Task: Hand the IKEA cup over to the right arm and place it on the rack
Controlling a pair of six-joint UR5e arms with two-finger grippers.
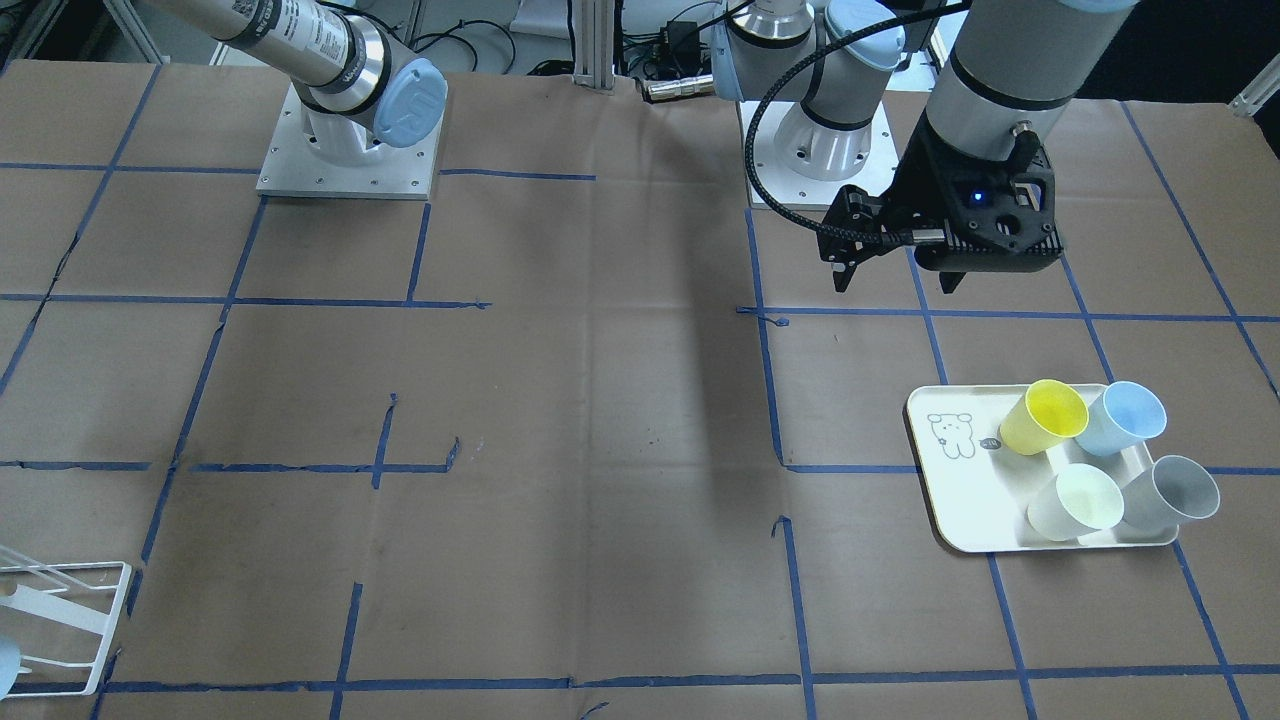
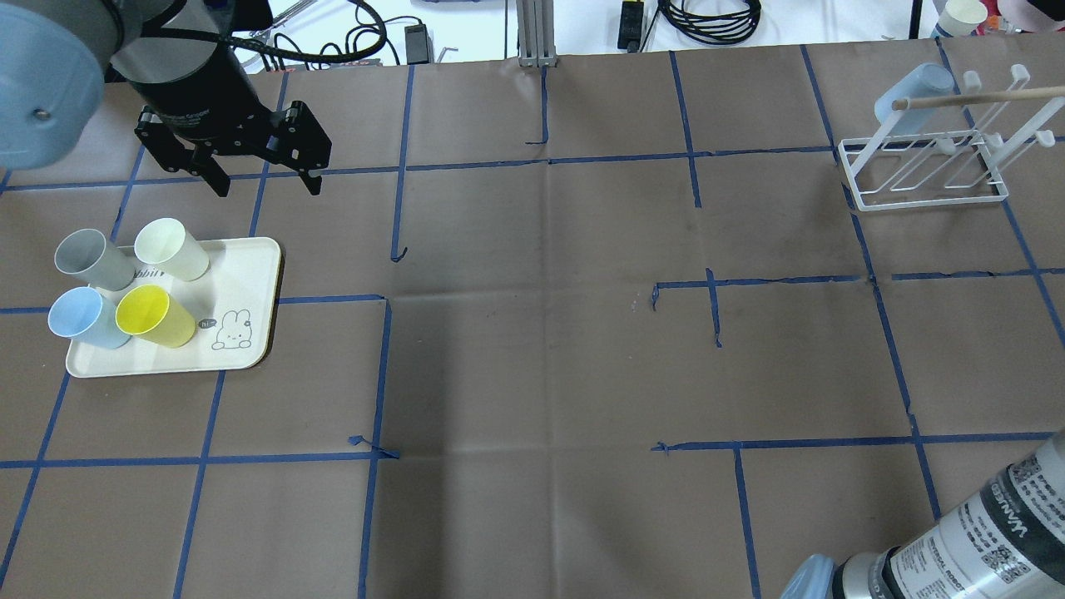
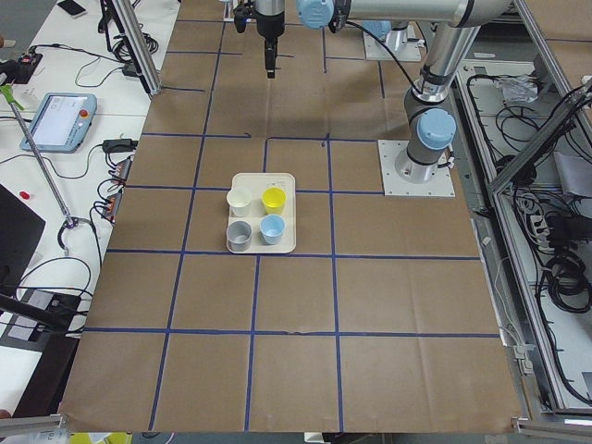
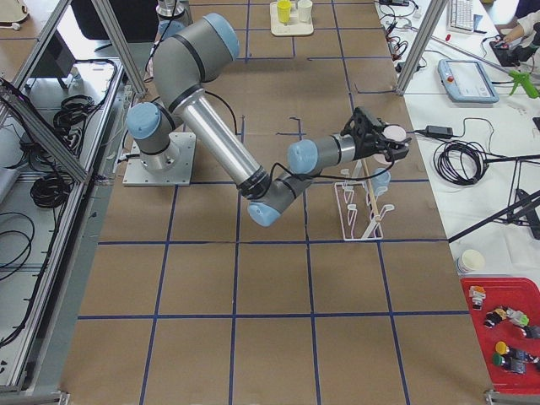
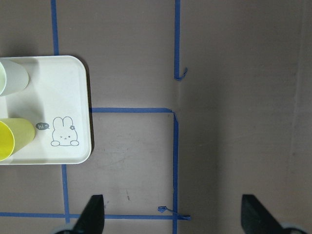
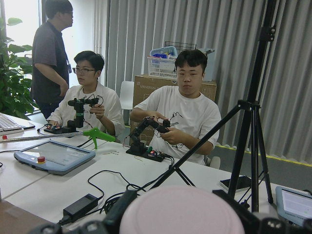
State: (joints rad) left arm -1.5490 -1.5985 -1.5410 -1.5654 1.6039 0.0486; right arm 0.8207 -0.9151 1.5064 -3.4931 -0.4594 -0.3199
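Pink cup [image 6: 183,209], likely light, stiff and slick, sits clamped across its walls in your right gripper [image 4: 386,135] near the rack [image 2: 923,175] at far right, left gripper [image 2: 266,188] wide, empty.

Table [image 2: 532,349]: brown paper, gridded in blue tape.
Tray [image 2: 250,274]: cream, with a line-drawn rabbit (small grey speech bubble beside it).
Cups on the tray: yellow cup [image 2: 154,316], pale blue cup [image 2: 83,320], grey cup [image 2: 91,259], pale green cup [image 2: 172,248].
Rack [image 2: 919,195]: white wire, carrying a powder-blue cup [image 2: 915,90].
Pink cup [image 6: 181,212]: plain, within the black right gripper [image 4: 381,142].
Left gripper [image 2: 268,190]: black.
Right arm [image 4: 215,131]: silver, with pale blue caps.
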